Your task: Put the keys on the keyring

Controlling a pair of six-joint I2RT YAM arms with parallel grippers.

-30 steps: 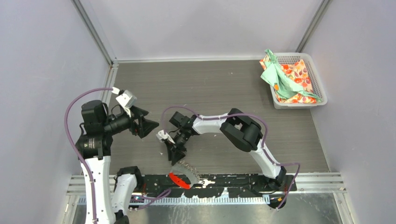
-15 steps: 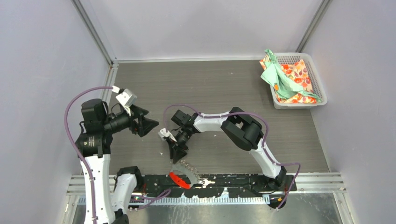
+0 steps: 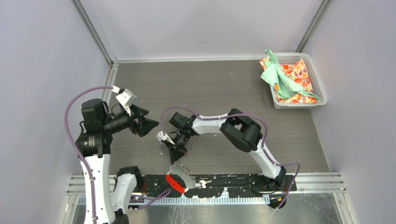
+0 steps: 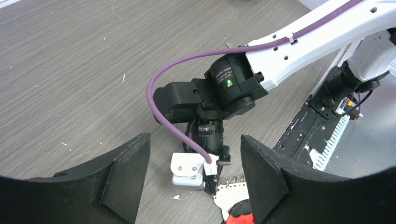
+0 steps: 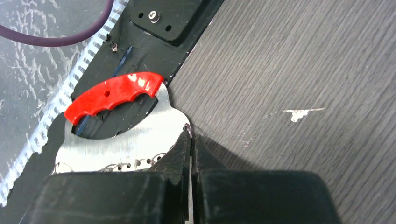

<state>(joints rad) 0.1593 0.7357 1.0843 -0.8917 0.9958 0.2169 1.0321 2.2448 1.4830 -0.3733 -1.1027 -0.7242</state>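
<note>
While holding the left hand wide apart and empty, pressing the right hand, closed tight, against the silver edge of the keyring.

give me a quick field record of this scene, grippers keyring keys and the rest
right gripper: shut, tips at metal edge of keyring; grip unclear
left gripper: open, raised, holding nothing
keyring: at near edge of table, red tab over black rail
keys: none in view
basket: far right corner, cloths inside
</note>
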